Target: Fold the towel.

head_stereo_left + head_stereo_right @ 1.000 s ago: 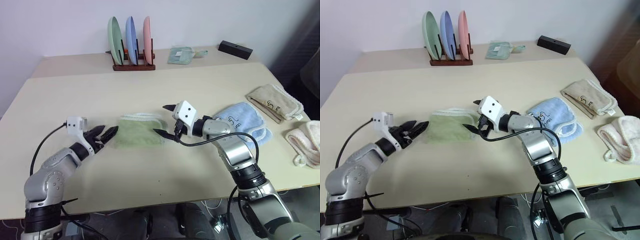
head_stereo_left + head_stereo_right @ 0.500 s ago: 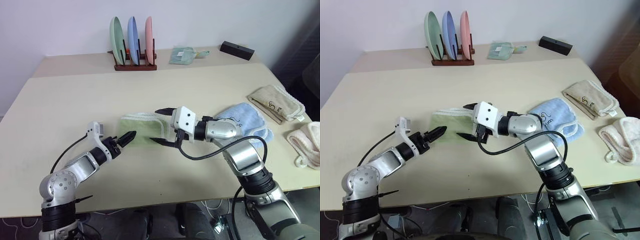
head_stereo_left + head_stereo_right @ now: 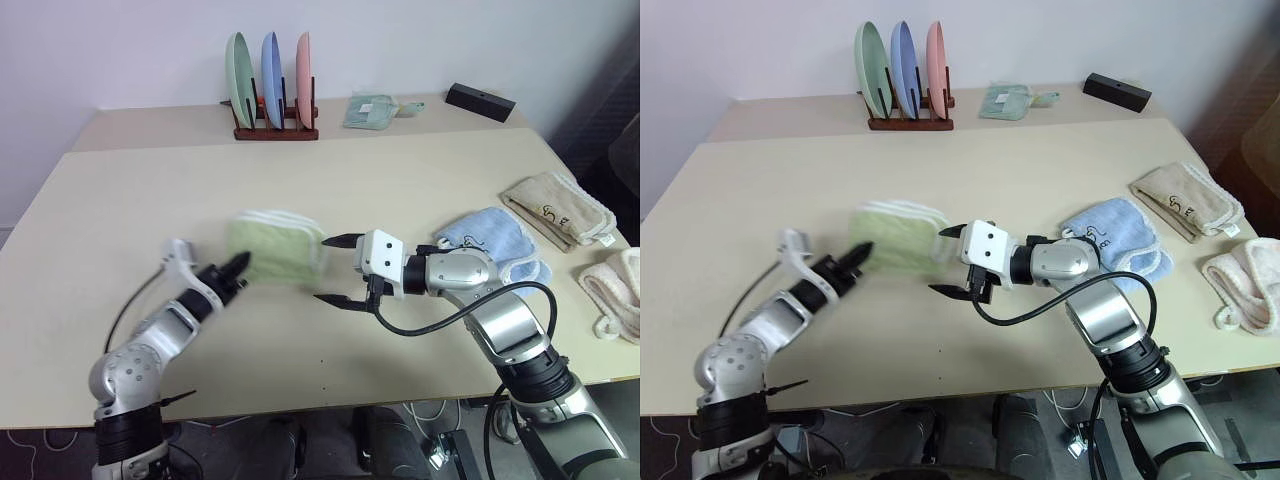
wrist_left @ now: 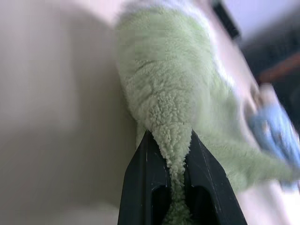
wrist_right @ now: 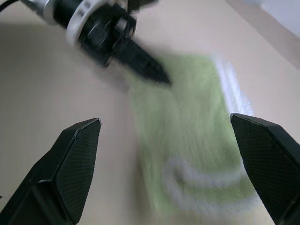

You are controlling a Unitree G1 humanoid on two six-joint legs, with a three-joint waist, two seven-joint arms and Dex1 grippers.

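Green terry towel (image 3: 272,247) sits folded mid-desk (image 3: 400,180), its near-left corner pinched tight between the black fingers of the left gripper (image 3: 238,266), which comes in from seven o'clock. At the towel's three o'clock side the right gripper (image 3: 338,270) hovers, jaws spread wide, gripping nothing, with the blue towel (image 3: 490,238) beyond it

Fluffy terry-cloth towel (image 4: 164,93) lies on a smooth, matt table (image 3: 420,180).
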